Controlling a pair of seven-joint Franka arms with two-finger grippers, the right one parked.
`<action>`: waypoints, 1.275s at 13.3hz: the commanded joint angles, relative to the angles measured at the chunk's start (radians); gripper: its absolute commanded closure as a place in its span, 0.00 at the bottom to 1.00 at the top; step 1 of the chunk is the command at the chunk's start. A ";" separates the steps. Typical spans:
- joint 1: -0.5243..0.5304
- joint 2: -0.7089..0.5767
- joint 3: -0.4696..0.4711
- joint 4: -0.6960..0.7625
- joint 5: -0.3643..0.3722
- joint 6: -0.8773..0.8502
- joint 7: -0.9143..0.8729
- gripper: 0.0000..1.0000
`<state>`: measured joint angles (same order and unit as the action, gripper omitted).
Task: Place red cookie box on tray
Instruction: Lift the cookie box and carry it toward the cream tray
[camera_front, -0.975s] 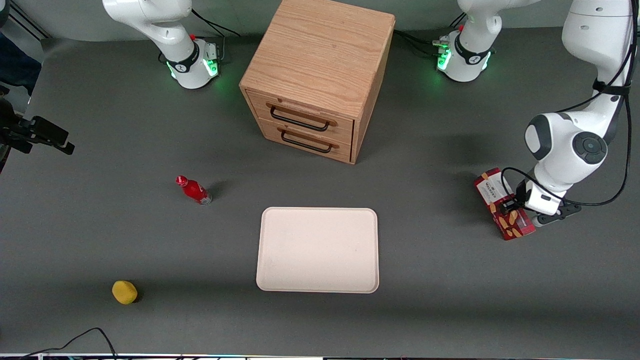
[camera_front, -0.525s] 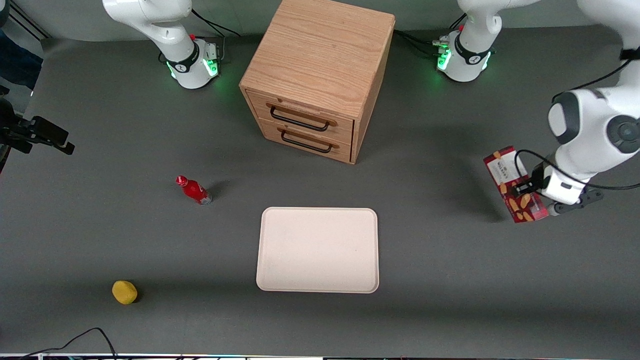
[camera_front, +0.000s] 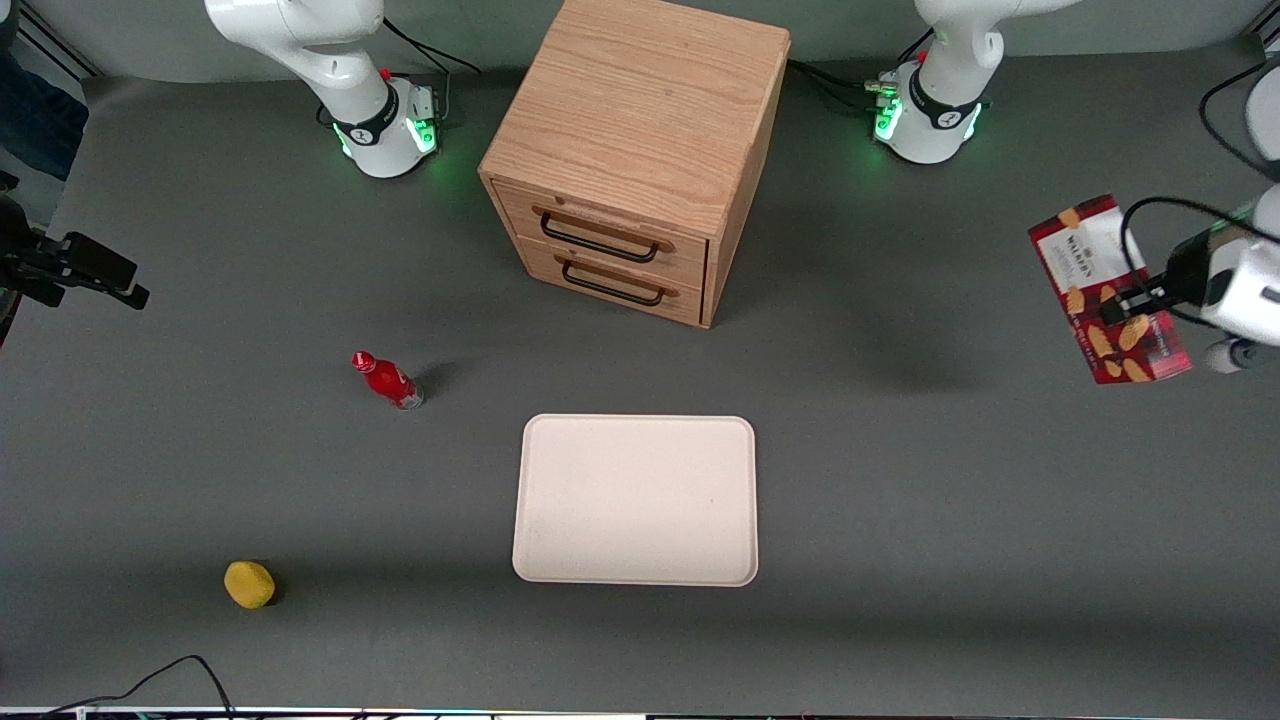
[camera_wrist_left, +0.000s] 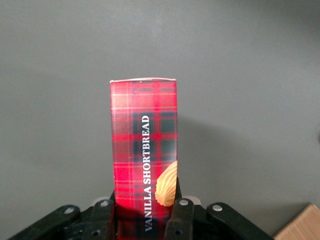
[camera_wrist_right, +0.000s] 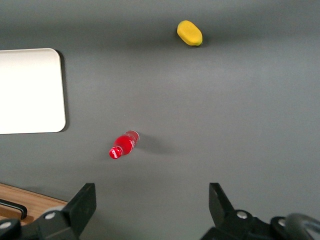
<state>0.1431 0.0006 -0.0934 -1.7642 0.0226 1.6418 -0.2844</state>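
Two fingers (camera_wrist_left: 181, 217) of the hand (camera_front: 1135, 300) are pressed on the long sides of the red cookie box (camera_front: 1108, 288), which is held in the air above the tabletop (camera_front: 900, 480), near the edge at the working arm's end, with nothing under it. In the front view the carton (camera_wrist_left: 145, 170) is seen pinched near the middle of its length, so both ends stand out free from the hand (camera_wrist_left: 145, 220). The tray (camera_front: 636, 500) lies near the middle of the tabletop, closer to the front camera's edge, well apart from the box and in front of the wooden drawer cabinet (camera_front: 630, 160). The step in hand is judged to be the carrying toward the tray. For a good result, the box should be kept at its height while it is moved sideways, so neither end is dragged on the tabletop or caught on the low rim. Its long side should be turned along the long side of the tray, and it should be lowered flat over the middle before the fingers are released. Because both ends stand out free, a slow motion is advised, otherwise the carton could swing or slip.
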 joint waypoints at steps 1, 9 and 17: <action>-0.011 0.021 -0.015 0.139 -0.004 -0.121 0.011 1.00; -0.068 0.056 -0.109 0.276 -0.006 -0.168 -0.194 1.00; -0.172 0.310 -0.259 0.500 -0.001 -0.123 -0.656 1.00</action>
<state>0.0240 0.2162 -0.3545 -1.3882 0.0166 1.5274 -0.8497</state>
